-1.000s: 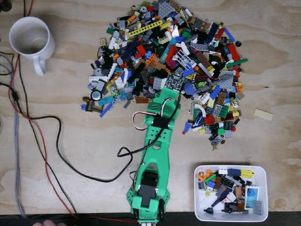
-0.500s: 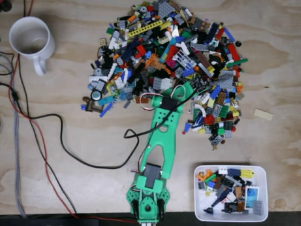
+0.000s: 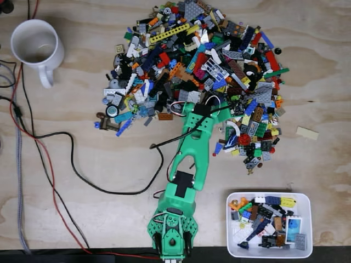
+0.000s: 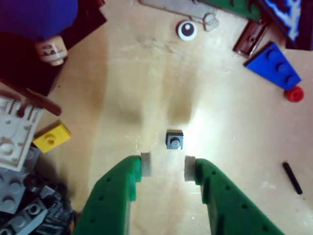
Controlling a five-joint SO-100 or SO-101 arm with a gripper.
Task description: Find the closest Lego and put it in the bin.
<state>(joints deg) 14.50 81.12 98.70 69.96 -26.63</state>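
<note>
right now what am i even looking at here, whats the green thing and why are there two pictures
The green thing is a small robot arm standing on a wooden table. The fixed view looks straight down on the whole scene: a big pile of Lego, a white mug, loose cables, and a white bin already holding some pieces. The wrist view comes from a camera riding on the arm, looking past its gripper. The two green fingers are open and hold nothing. Just ahead of them a small grey Lego piece lies alone on bare wood.
</note>
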